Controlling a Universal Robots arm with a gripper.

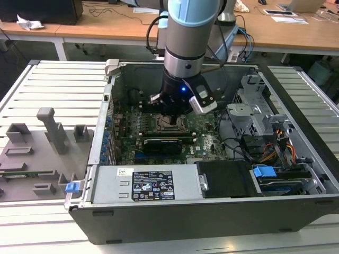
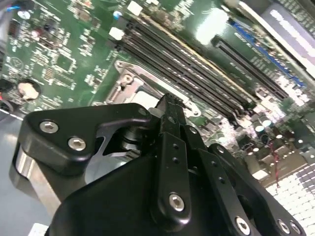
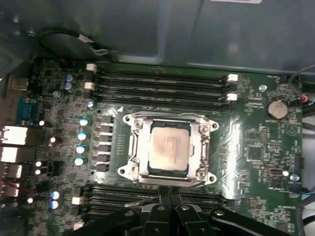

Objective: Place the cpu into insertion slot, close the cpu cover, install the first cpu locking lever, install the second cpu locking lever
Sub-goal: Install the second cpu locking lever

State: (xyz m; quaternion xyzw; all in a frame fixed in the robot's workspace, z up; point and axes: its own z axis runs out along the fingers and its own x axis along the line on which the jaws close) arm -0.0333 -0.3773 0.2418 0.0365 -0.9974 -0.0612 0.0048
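First wrist view gives me the clearest read: the cpu [image 3: 170, 147] sits flat inside the insertion slot [image 3: 129, 148], with the cpu cover [image 3: 202, 145] lying down around it, its silvery frame bordering the pale chip on all sides. My hand [image 3: 170, 194] hangs at the socket's 6 o'clock edge, just beside the frame, fingers [image 3: 163, 195] pressed together and gripping nothing that I can make out. In the exterior view the hand [image 1: 173, 120] reaches deep into the open computer case [image 1: 212, 209], directly over the socket on the green motherboard [image 1: 204, 132].

I judge the chip seated and the cover down; whether either locking lever is latched I cannot tell.

My worry is the fingertips riding so close to the frame's edge. A slight sideways drift could catch the cover and lift it, or skid onto the memory slots [image 3: 162, 82] flanking the socket at 12 and 6 o'clock. Pressing down off-centre could also tilt the chip against the pin field beneath.
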